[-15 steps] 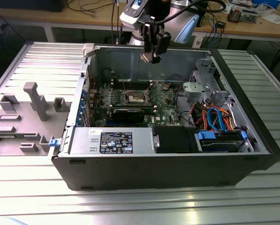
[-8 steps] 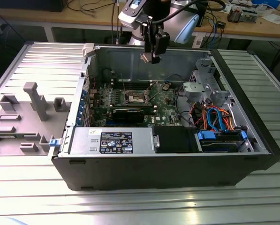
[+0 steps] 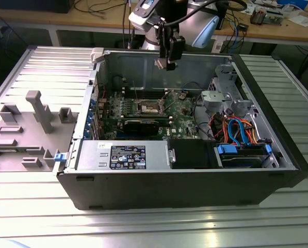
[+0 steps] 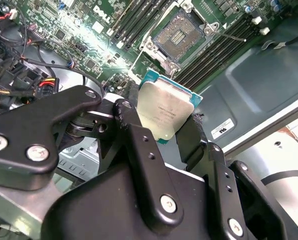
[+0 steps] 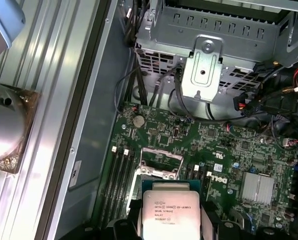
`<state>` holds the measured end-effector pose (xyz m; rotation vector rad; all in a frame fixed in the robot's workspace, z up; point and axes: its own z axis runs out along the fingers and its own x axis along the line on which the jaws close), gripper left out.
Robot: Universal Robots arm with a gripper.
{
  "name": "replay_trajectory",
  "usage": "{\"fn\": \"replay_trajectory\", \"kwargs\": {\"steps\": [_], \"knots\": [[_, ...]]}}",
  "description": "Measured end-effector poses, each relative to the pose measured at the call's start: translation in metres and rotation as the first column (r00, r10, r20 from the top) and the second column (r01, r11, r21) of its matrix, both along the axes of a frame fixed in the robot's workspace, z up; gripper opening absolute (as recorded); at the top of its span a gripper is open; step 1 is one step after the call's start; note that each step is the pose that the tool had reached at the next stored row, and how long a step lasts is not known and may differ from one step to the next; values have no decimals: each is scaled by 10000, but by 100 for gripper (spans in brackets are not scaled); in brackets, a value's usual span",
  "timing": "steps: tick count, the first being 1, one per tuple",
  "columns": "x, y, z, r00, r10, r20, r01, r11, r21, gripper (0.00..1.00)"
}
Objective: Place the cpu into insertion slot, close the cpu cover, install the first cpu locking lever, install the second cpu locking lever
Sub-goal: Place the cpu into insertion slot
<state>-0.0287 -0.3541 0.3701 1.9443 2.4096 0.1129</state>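
The gripper (image 3: 164,61) squeezes the square cpu (image 4: 164,111) by two edges — up in the air above the open insertion slot (image 4: 181,34) — its silver top facing away from the green board (image 5: 188,137).

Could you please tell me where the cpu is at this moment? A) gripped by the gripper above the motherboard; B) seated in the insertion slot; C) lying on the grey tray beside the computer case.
A: the gripper is shut on the cpu, while the insertion slot lies uncovered with nothing in it.
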Motion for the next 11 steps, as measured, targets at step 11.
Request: {"fn": "replay_trajectory", "kwargs": {"steps": [11], "knots": [[0,0,-2,9976,-690,0,690,9976,0,55]]}}
